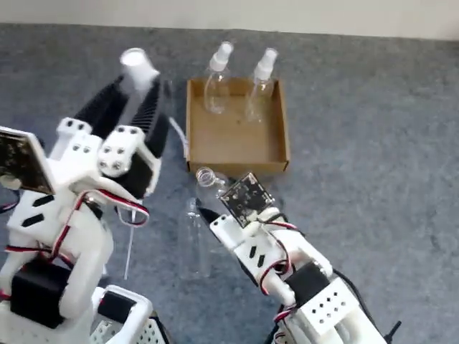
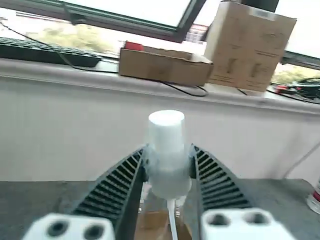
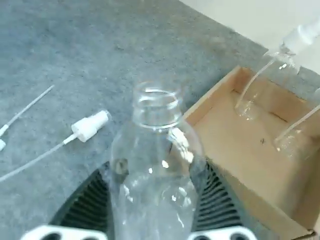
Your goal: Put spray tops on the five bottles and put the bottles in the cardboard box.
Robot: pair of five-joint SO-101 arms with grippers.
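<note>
A grey table (image 1: 373, 143) filled the high view, seen from above. The left arm (image 1: 72, 215) took up the left side of the frame, a white, jointed body with red and black wires. The right arm (image 1: 287, 265) rose from the lower right toward the centre. An open cardboard box (image 1: 233, 140) sat at upper centre, just above the right arm's wrist. Two clear bottles (image 1: 215, 89) (image 1: 259, 93) were inside the box along its upper edge, side by side, each already fitted with a white spray top that reached past the rim. The right claw (image 3: 156, 185) was closed on a third clear bottle (image 3: 155, 145), black ridged fingers (image 3: 90, 195) pressing both sides of its body, with the open neck bare and pointing toward the box's lower left corner. A fourth bottle (image 1: 193, 240) was on the table at lower centre, just left of the right arm; whether it carried a top could not be told. The left claw (image 1: 138, 80) was at upper left, left of the box, gripping a white spray top (image 2: 167, 150) by its collar, head up and thin tube hanging down between the fingers. A loose spray top (image 3: 91, 125) with a long tube lay flat on the table near the held bottle. Another thin white tube (image 1: 129, 251) lay at lower left beside the left arm.
</note>
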